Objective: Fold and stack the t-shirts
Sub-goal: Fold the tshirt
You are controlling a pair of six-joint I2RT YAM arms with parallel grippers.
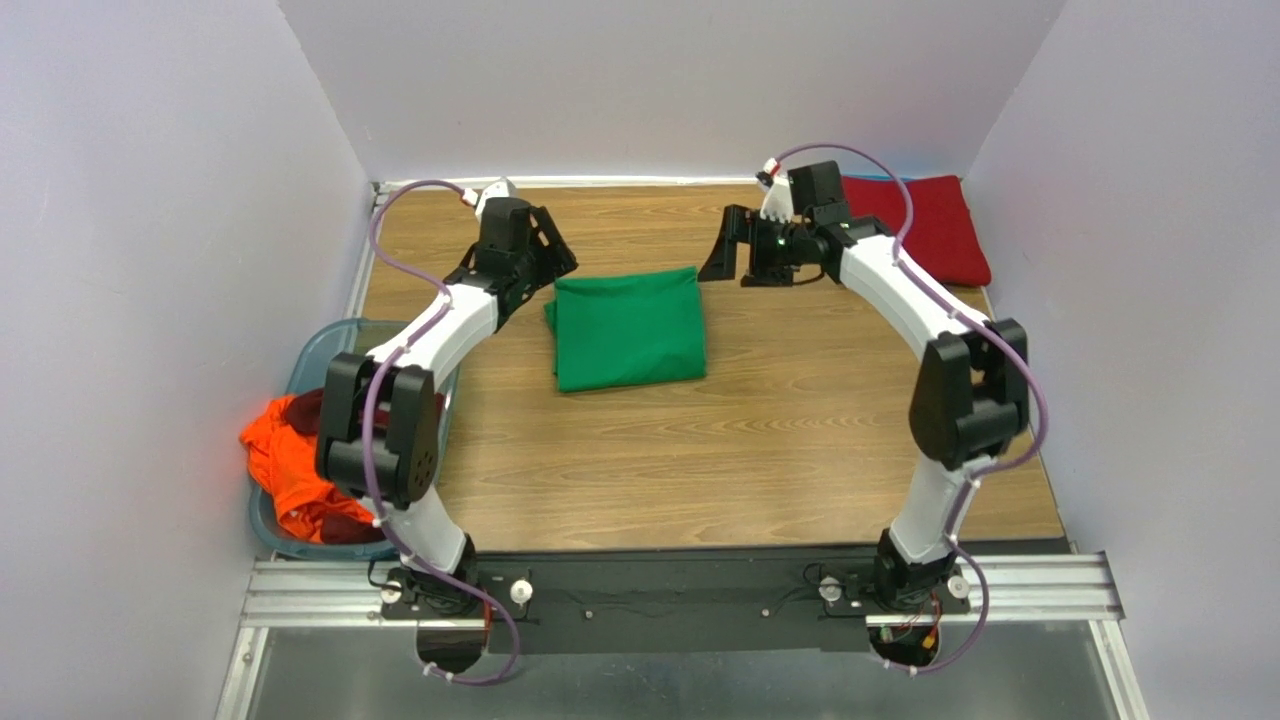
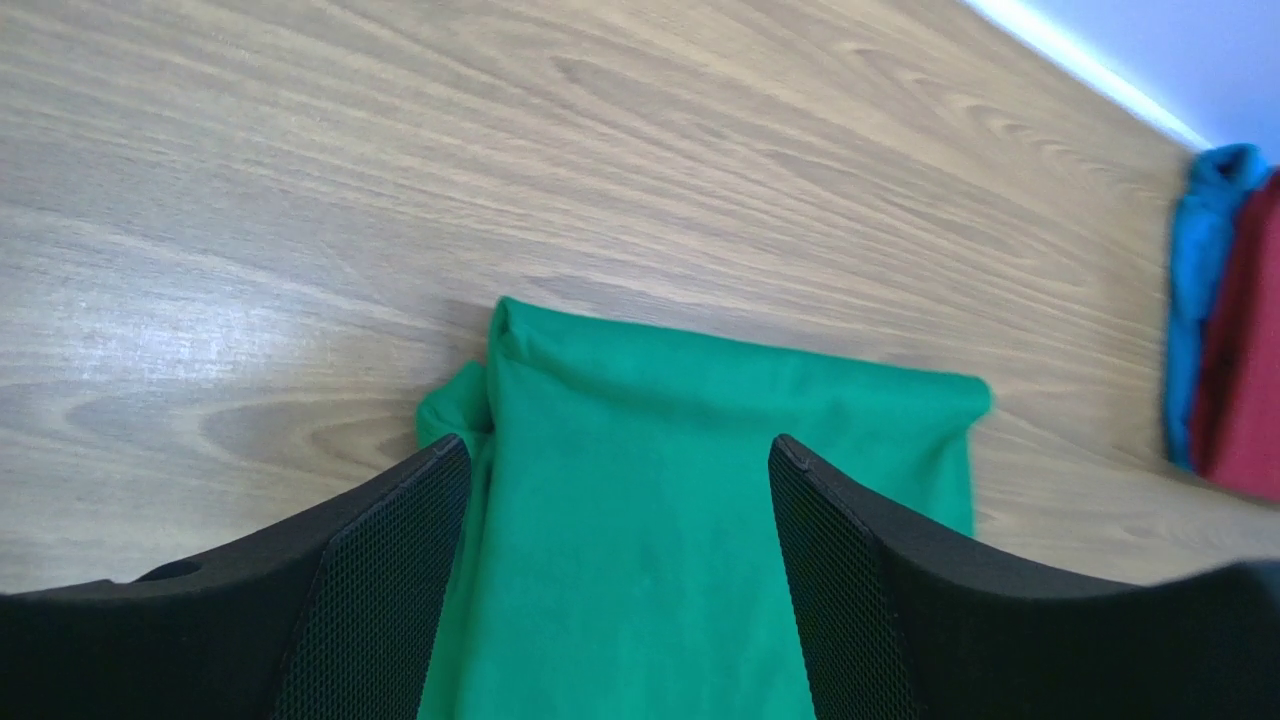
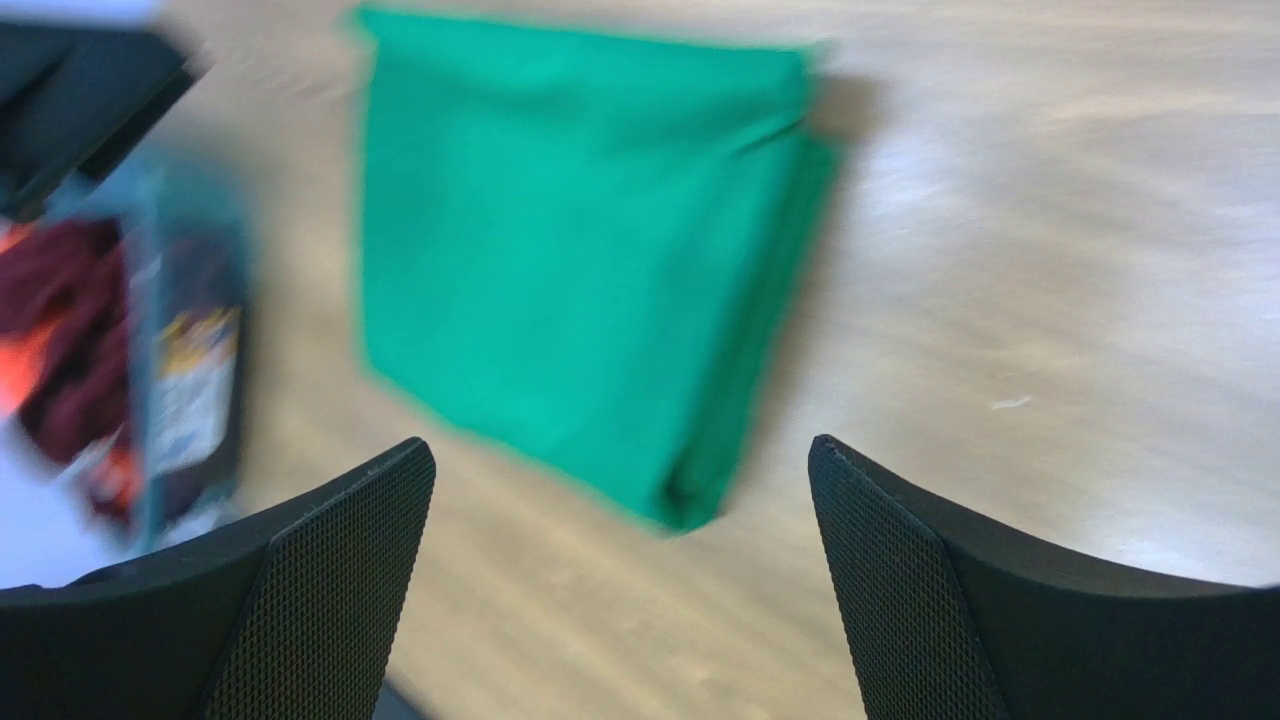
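- A green t-shirt lies folded into a neat rectangle at the middle of the wooden table.
- The left gripper hangs over its far left corner, fingers spread and holding nothing.
- The right gripper hovers beyond the shirt's far right corner, also wide open and empty.
- A folded red t-shirt rests on a teal-blue one in the far right corner.
- Likely left to do: stack the green shirt there, then fold the orange t-shirt and a dark maroon one from the tub.

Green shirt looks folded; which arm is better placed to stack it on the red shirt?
Probably the right: the right gripper hovers open near the green shirt, and the red shirt lies on that arm's side.
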